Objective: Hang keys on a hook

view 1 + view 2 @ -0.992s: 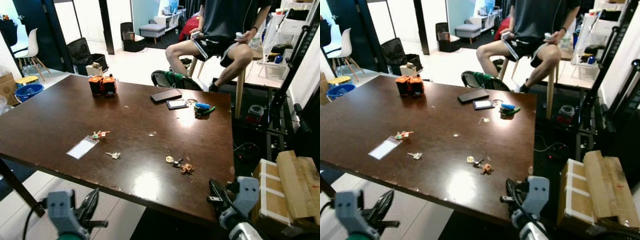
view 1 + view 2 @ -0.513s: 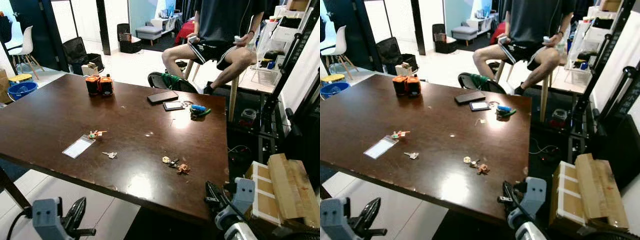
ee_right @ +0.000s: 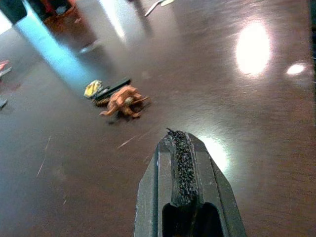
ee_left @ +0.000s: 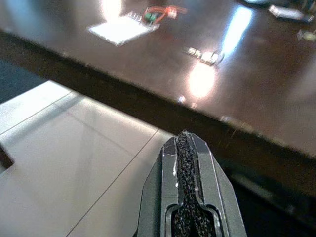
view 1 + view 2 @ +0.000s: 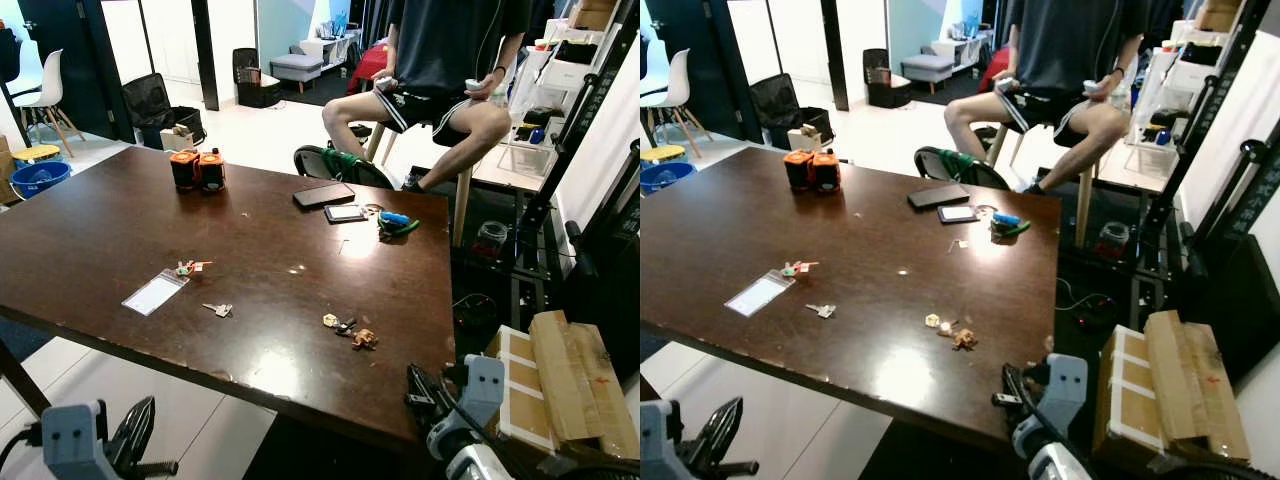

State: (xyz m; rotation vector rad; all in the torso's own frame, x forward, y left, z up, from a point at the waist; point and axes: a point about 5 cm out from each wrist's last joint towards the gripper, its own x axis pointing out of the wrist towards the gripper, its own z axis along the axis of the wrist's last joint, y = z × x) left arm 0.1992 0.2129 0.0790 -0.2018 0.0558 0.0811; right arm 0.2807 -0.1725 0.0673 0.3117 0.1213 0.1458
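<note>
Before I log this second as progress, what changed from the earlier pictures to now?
Mostly the view shifted, so the camera moved, not the objects. The left gripper shifted a little at about the same height; the right gripper stayed low by the table edge. Both remain shut and empty. The keys, small key and card lie untouched.

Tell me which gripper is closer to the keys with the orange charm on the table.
Right. The right gripper sits at the table's near edge, just short of the orange-charm keys. The left gripper hangs just outside the table edge, far off to their left.
</note>
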